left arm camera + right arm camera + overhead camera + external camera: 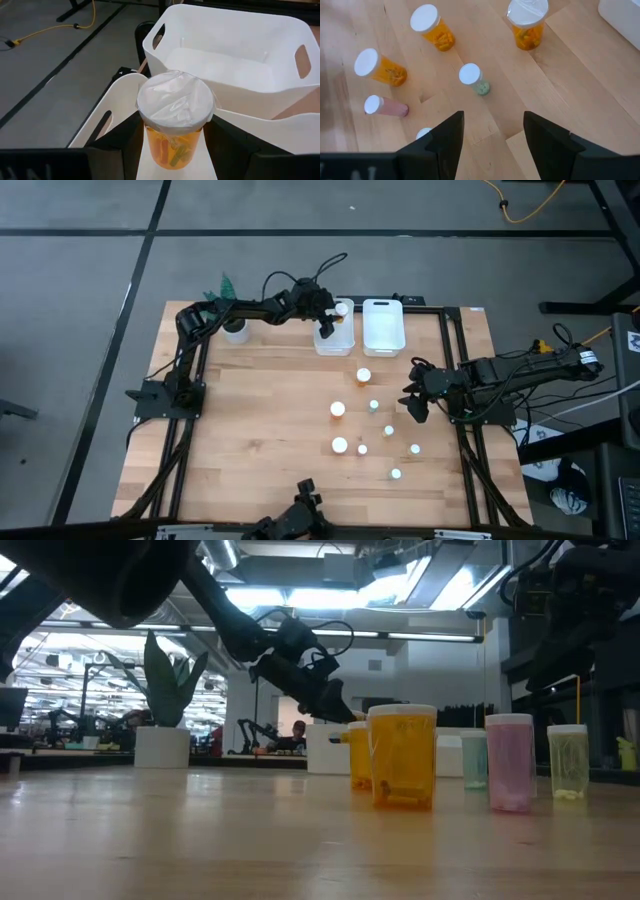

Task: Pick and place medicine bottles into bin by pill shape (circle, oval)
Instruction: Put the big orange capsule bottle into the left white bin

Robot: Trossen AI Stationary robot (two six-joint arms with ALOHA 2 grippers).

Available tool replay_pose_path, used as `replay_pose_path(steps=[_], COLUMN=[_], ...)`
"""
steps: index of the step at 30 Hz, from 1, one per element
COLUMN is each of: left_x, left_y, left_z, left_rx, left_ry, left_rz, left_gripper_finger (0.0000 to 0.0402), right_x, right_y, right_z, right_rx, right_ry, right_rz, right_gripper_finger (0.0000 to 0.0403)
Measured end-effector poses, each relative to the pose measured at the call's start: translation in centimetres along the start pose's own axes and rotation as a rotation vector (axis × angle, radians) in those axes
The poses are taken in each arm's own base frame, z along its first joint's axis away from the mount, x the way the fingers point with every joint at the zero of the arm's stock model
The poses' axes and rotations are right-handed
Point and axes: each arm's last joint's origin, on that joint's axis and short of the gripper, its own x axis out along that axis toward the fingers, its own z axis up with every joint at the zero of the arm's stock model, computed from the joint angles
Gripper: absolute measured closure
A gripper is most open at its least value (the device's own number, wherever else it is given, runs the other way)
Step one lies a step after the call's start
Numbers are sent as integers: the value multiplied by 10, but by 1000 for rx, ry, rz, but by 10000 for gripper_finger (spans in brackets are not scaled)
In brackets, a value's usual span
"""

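My left gripper [333, 318] reaches to the table's far side and is shut on an orange bottle with a white cap [175, 107], above the left white bin [335, 340]. A second white bin [384, 326] stands just to its right. My right gripper [415, 406] hovers open and empty at the table's right, beside the loose bottles. Three orange white-capped bottles [338, 409] and several small pale ones [389, 431] stand on the wood; they also show in the right wrist view [475, 80]. My left gripper pinches the bottle's orange body [151, 145] between its two fingers, just under the white cap. The fingers [122, 142] stand on opposite sides of the body. The bottle is lifted clear, over the left bin's inside [112, 107].
A potted green plant [230, 305] stands at the far left, near my left arm. Black frame rails run along the table's left and right sides. Bare wood lies left of the bottle group.
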Motion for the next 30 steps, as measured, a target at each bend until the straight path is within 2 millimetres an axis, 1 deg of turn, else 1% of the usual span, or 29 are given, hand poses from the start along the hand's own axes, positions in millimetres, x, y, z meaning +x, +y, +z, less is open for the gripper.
replay_pose_path(steps=[7, 11, 16, 25, 30], left_x=[0, -1, 2, 3, 3], left_y=[0, 7, 16, 14, 14], left_z=[0, -4, -12, -13, -13], left_rx=[51, 38, 3, 7, 27], left_ry=[1, 24, 40, 43, 41], left_rz=[0, 10, 21, 8, 1], left_gripper_finger=[221, 221, 221, 221, 208], right_x=[0, 0, 0, 0, 0], right_y=[0, 0, 0, 0, 0], right_z=[0, 0, 0, 0, 0], right_rx=[0, 0, 0, 1, 1], right_ry=[0, 0, 0, 0, 0], right_rz=[0, 0, 0, 0, 0], right_gripper_finger=[196, 196, 196, 196, 196])
